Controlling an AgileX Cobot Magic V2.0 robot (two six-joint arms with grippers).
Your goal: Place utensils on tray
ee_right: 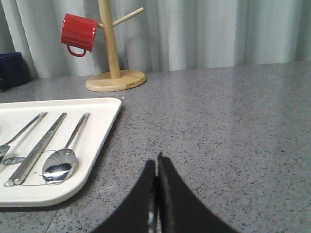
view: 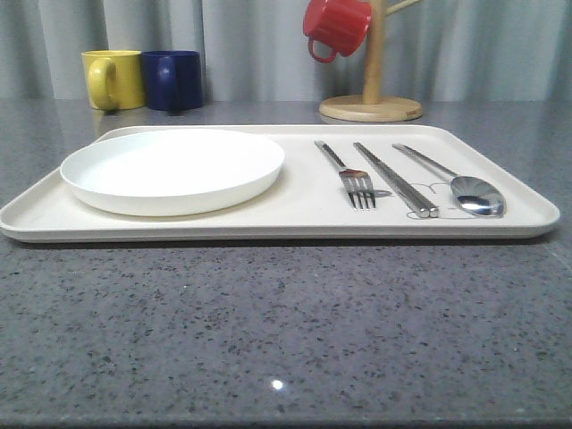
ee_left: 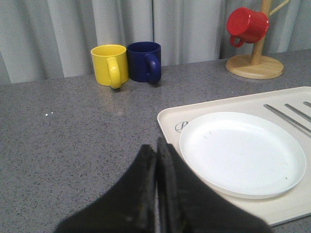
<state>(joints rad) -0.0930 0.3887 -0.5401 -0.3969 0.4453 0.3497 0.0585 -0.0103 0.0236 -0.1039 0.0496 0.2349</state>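
The cream tray [view: 295, 219] lies across the middle of the grey table. On its right part rest a silver fork [view: 349, 175], a pair of chopsticks [view: 394, 179] and a spoon [view: 456, 180], side by side. The right wrist view has the same spoon [ee_right: 64, 155], chopsticks [ee_right: 38, 147] and fork [ee_right: 19, 132] on the tray [ee_right: 99, 126]. My left gripper [ee_left: 156, 145] is shut and empty, above the table beside the tray's [ee_left: 170, 119] left end. Shut with nothing in it, my right gripper [ee_right: 156, 162] hovers over bare table to the right of the tray.
A round white plate [view: 172, 168] sits on the tray's left half. A yellow mug [view: 113, 79] and a dark blue mug [view: 173, 79] stand at the back left. A wooden mug tree [view: 371, 98] with a red mug [view: 335, 27] stands at the back right.
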